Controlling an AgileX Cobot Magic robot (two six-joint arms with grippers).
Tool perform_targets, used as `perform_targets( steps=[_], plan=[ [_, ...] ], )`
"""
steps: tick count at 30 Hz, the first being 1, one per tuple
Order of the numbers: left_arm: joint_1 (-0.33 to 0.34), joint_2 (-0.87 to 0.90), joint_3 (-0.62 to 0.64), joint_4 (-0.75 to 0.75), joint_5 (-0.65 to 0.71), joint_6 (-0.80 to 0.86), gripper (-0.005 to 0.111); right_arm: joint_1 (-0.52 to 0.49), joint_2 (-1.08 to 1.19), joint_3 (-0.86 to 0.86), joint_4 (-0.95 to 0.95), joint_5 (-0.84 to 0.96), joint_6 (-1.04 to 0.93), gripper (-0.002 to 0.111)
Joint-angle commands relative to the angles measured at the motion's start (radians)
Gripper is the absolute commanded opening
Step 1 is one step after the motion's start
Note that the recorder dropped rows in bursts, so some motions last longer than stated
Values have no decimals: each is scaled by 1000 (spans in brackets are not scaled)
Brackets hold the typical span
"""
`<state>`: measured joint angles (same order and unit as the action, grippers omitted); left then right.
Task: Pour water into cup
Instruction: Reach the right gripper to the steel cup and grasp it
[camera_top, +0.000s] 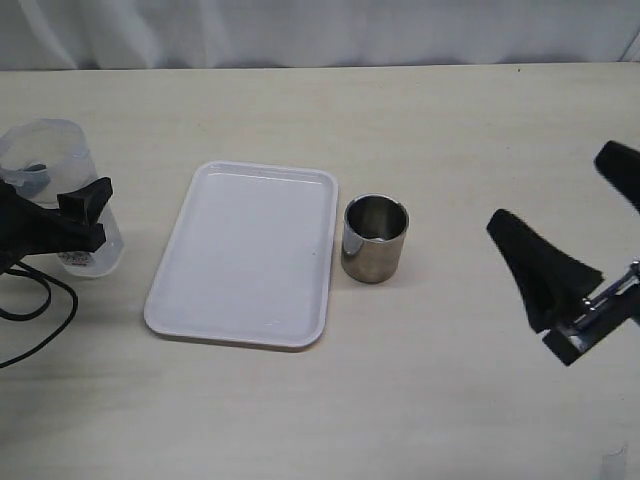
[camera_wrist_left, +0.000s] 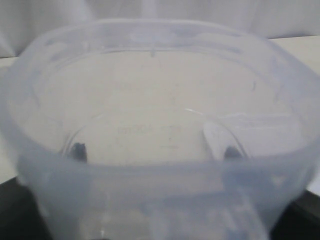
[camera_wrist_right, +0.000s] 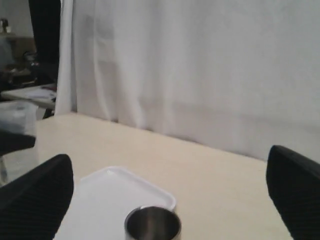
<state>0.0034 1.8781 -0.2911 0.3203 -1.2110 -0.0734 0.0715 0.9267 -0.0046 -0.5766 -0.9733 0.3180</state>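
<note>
The steel cup (camera_top: 375, 238) stands upright on the table, just right of the white tray (camera_top: 262, 170). It also shows low in the right wrist view, the cup (camera_wrist_right: 152, 225) seen from above its rim. My right gripper (camera_top: 548, 190) hangs open to the right of the cup, apart from it, with nothing between its fingers (camera_wrist_right: 37, 197). At the far left my left gripper (camera_top: 60, 215) is shut on a translucent plastic tumbler (camera_top: 48, 150), held upright. That tumbler (camera_wrist_left: 160, 100) fills the left wrist view. The water is not to be made out through its cloudy wall.
The tray (camera_wrist_right: 150, 189) lies flat and bare between the tumbler and the cup. A black cable (camera_top: 45, 320) loops on the table at the front left. A white curtain (camera_wrist_right: 200, 65) closes the back edge of the table.
</note>
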Motion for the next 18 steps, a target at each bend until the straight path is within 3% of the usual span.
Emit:
perform_targets(
  steps=[1, 12, 18],
  plan=[
    [0, 0, -3, 27, -3, -3, 0, 2, 228, -66, -129, -106, -22, 97],
    [0, 0, -3, 34, -7, -3, 0, 2, 627, -241, -300, -158, -27, 97],
    [0, 0, -3, 38, -10, -3, 0, 2, 764, -310, -302, -151, -94, 97]
  ],
)
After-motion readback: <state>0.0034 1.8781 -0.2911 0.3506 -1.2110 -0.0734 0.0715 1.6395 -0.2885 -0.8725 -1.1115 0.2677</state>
